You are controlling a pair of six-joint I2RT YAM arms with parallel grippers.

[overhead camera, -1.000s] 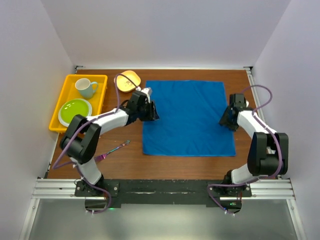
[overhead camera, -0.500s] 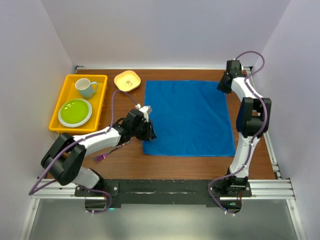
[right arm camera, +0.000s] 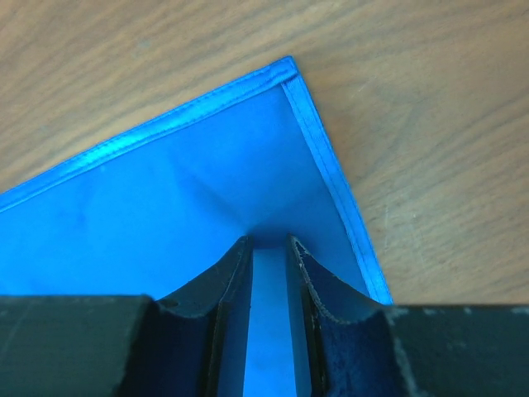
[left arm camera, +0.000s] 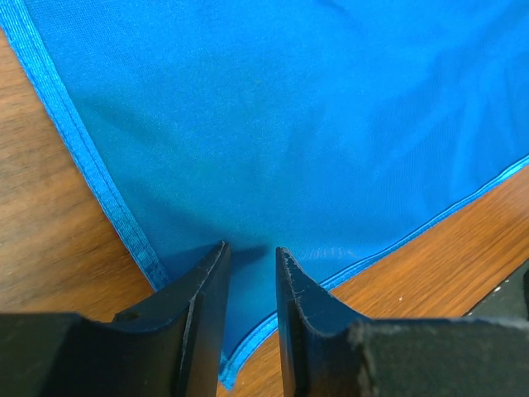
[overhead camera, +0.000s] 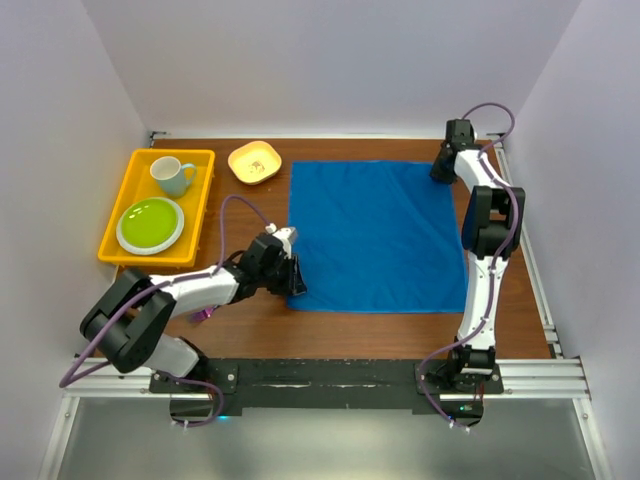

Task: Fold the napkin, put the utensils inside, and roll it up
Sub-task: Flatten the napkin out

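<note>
As the left end effector (left arm camera: 250, 248) and right end effector (right arm camera: 269, 241) are slightly open at napkin (overhead camera: 375, 235) corners, a yellow tray (overhead camera: 172, 153) sits at the tabletop's (overhead camera: 380, 330) far-left corner.

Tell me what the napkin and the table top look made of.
The napkin looks like smooth woven cloth with a faint sheen and a stitched hem along its edges; fibre unclear. The table top shows streaky brown wood grain, matte; solid wood or laminate, cannot tell.
</note>
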